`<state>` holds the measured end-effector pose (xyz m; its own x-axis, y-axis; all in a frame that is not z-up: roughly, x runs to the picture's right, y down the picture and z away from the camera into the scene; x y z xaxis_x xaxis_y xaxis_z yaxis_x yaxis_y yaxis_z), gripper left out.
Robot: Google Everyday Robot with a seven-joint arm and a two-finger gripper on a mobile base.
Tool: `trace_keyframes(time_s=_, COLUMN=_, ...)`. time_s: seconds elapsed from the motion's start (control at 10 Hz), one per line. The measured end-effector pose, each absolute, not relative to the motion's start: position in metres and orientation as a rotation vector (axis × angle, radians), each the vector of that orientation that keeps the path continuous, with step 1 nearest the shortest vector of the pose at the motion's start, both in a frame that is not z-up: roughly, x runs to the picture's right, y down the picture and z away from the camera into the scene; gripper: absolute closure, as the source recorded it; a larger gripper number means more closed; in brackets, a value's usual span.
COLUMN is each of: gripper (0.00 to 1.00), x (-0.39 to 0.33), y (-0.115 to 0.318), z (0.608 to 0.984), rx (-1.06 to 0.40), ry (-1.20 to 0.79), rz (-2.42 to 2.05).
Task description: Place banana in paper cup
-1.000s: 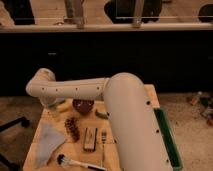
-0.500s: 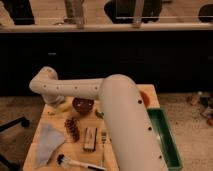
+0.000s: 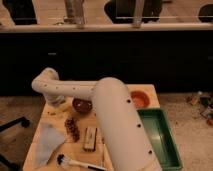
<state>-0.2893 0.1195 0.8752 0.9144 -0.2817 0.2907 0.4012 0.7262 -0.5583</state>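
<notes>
Overhead, gripper (image 3: 58, 101) wide apart, low beside the maroon bowl (image 3: 82, 105).

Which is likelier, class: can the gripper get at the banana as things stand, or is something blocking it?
Probably yes. The arm bends at its elbow over the table's far left corner, where the pale banana seems to lie beside the maroon bowl. The gripper itself is visible just below the elbow, and nothing visible covers the banana.
</notes>
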Motion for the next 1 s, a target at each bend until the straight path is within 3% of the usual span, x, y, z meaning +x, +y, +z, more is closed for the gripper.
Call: trace_keyframes(time_s=1.0, gripper=0.2, x=-0.296, y=0.139, z=0.902, rx=-0.747, ry=-0.173, rz=-0.404)
